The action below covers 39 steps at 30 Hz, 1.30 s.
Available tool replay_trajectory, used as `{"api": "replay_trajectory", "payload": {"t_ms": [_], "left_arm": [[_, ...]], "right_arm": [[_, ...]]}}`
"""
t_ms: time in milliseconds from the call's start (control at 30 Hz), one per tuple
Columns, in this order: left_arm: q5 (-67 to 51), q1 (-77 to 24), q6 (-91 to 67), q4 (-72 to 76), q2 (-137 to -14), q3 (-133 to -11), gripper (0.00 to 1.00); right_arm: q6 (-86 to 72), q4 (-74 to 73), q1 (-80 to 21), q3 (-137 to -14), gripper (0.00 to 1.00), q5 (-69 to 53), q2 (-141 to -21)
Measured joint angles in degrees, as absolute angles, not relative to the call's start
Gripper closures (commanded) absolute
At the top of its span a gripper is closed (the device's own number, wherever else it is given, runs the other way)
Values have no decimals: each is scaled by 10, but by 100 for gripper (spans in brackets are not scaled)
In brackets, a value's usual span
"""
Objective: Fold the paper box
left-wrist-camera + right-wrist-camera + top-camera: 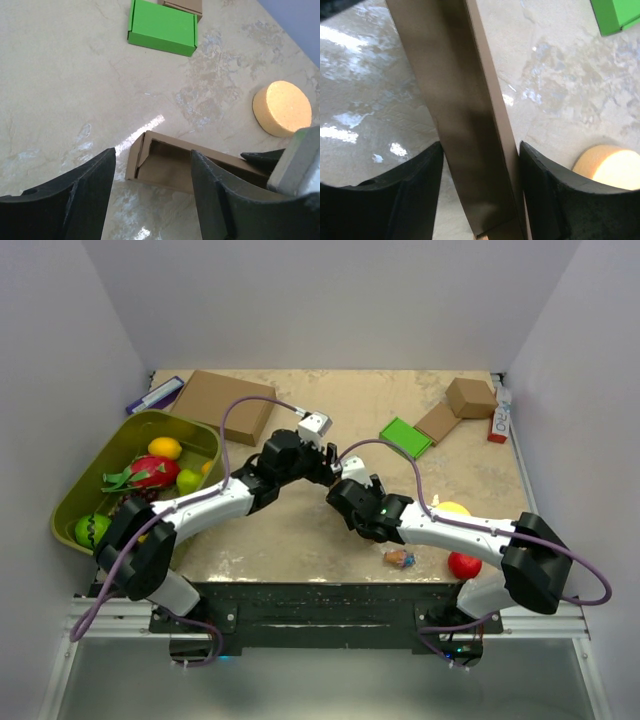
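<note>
Straddling the paper box [460, 100] with my right tool [480, 150], grip unclear; left tool [152, 152] apart, so it might spring open.

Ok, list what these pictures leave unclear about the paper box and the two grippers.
- Top view: the paper box is hidden under the left gripper and the right gripper, where they meet.
- Left wrist view: the box's far end is covered by both grippers.
- Right wrist view: the top edge cuts the box off, and whether the right gripper presses it is unclear.
</note>
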<state>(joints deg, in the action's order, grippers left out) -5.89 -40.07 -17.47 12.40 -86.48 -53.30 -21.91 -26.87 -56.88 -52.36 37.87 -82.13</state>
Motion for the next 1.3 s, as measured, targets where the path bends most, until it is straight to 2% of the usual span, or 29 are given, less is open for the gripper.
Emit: {"api": "replay_trajectory", "payload": {"t_ms": [300, 467, 667, 800, 833, 933, 1300], "left_arm": [[-83, -398, -203, 161, -929, -545, 31], [-83, -398, -204, 172, -936, -545, 32], [-82, -398, -204, 175, -946, -517, 38], [-84, -398, -206, 187, -956, -507, 39], [-84, -398, -206, 189, -956, -506, 39], [-84, -398, -206, 201, -955, -499, 39], [-79, -397, -203, 161, -923, -499, 32]], "right_arm": [[-223, -267, -566, -522, 40, 383, -821], [-224, -265, -566, -521, 36, 382, -821], [-227, -266, -566, -514, 27, 376, -821], [-232, -274, -566, -511, 16, 366, -820], [-234, -276, -566, -511, 10, 365, -818], [-238, -287, -566, -512, 4, 361, -810], [-265, -356, -540, -603, 1, 335, -771]]}}
